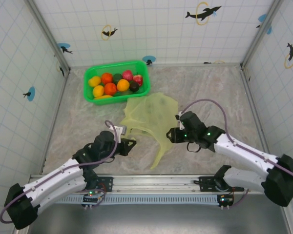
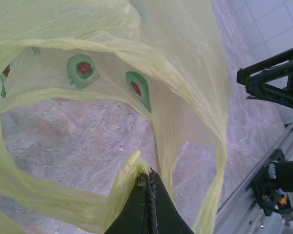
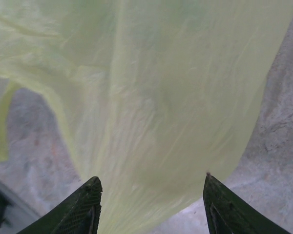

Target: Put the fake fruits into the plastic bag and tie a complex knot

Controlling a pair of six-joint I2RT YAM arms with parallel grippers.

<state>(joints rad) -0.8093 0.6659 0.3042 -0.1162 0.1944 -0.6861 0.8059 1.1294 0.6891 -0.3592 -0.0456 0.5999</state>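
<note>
Fingers (image 2: 136, 214) are pinching the plastic bag (image 1: 154, 112) on left gripper (image 2: 148, 178), standing spread on right gripper (image 3: 151, 187); fake fruits (image 1: 110, 88) beyond are lying unbagged.

A bright green rectangular tray (image 1: 112, 65) sits at the far left of the desk (image 1: 219, 87), close to the back wall. The desk top is marbled beige and grey, and the left wrist view shows it from close (image 2: 78, 136). White gridded walls (image 1: 151, 29) stand on three sides, dotted with blue spots (image 1: 30, 93) and dark dolphin stickers in yellow rings (image 1: 203, 13). A ribbed metal rail (image 1: 156, 199) runs along the near edge.
</note>
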